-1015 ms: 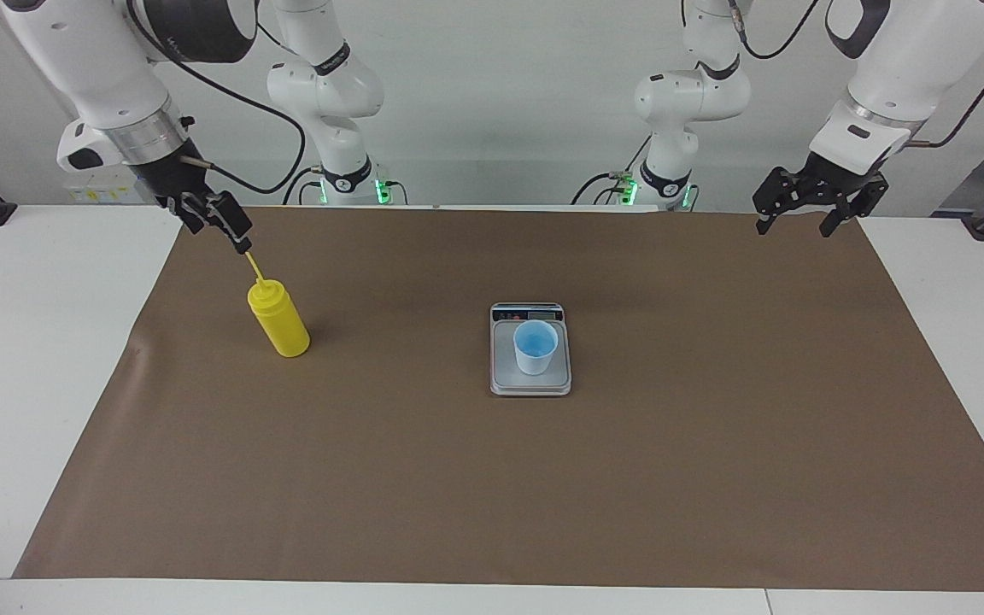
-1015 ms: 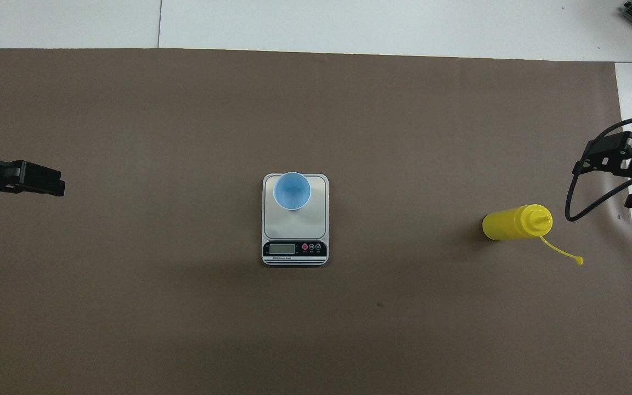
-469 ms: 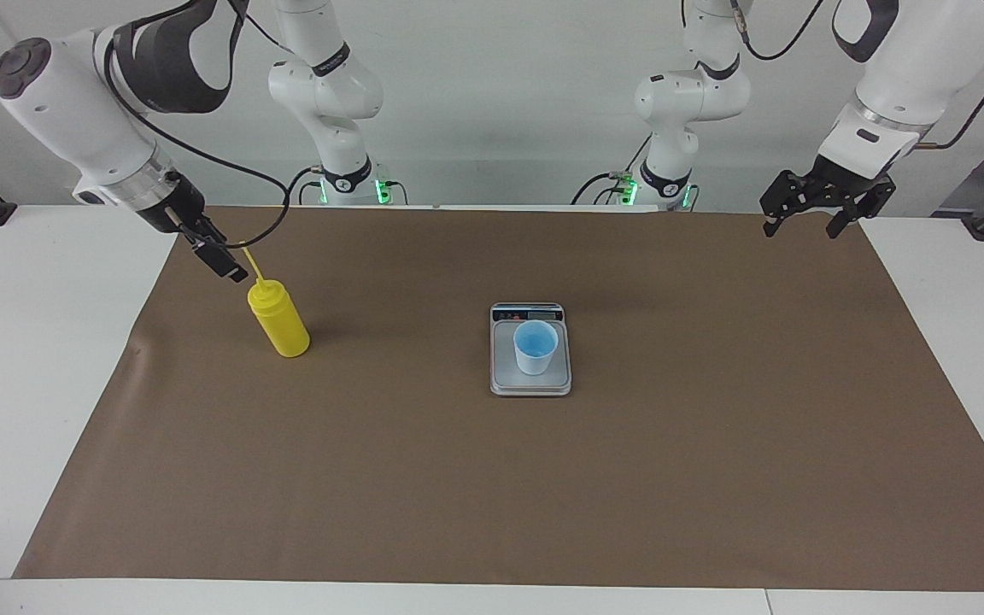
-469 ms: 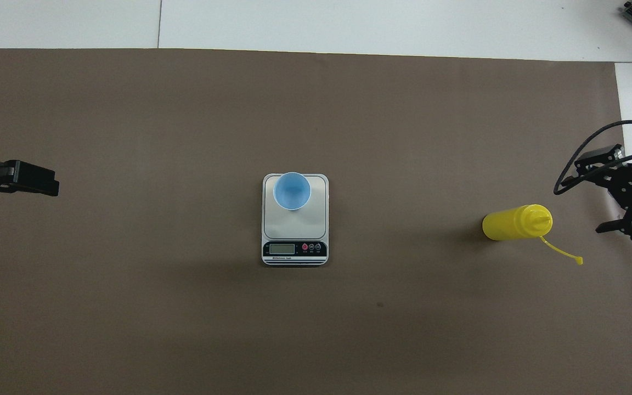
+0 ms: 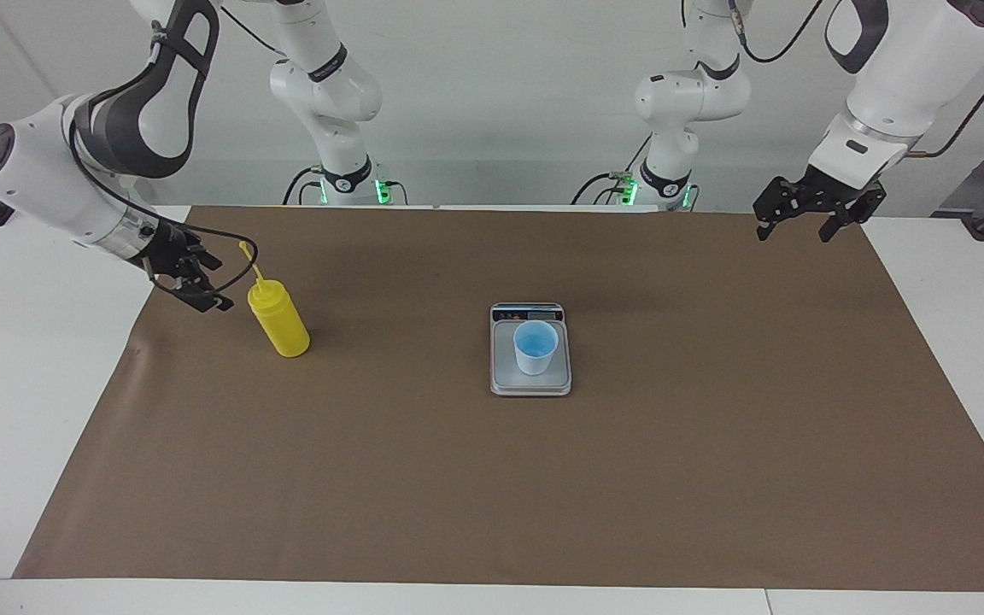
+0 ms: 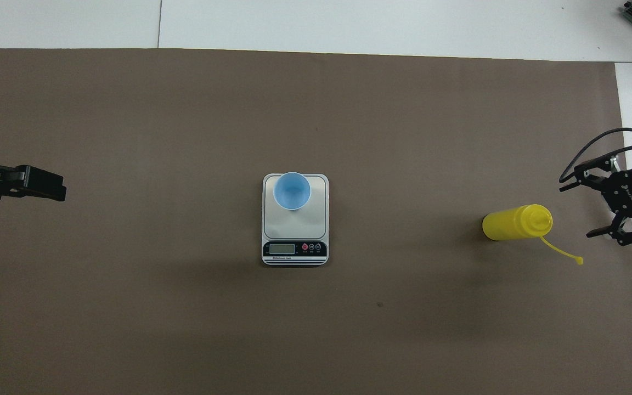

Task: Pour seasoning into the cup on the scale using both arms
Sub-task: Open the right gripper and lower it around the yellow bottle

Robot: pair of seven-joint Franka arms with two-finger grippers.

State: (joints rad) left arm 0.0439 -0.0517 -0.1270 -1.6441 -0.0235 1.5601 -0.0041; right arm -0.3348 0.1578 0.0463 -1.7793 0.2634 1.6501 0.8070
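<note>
Brown paper (image 5: 492, 478) covers most of our white table (image 5: 31, 384), and a pale wall rises where our arm bases stand.

Our right gripper (image 5: 206, 286) is in the air at the right arm's end of the table, pointing mostly down close to the seasoning bottle (image 5: 280, 319), not touching. Its fingers are spread wide and empty; the overhead view shows this best, with one finger (image 6: 574, 175) farther from us than the bottle's top and the other nearer, and the gap between them facing the nozzle. The facing view adds what the overhead cannot: how high the gripper hangs, above the level of the bottle's top, and that the bottle stands upright on the paper. Its thin cap strap (image 6: 562, 252) trails off toward our side of the table.

Our left gripper (image 5: 802, 224) waits in the air over the paper's edge at the left arm's end, released and holding nothing. The facing view shows both fingers hanging apart; from overhead we see only a dark block (image 6: 30, 184) edge-on.

The scale (image 5: 530, 380) lies at the middle of the paper, well apart from both grippers, its display strip toward us. The cup (image 5: 535, 347) stands on the weighing plate. Overhead, the display (image 6: 282, 248) and its buttons are plain; the cup's blue inside shows in both views.
</note>
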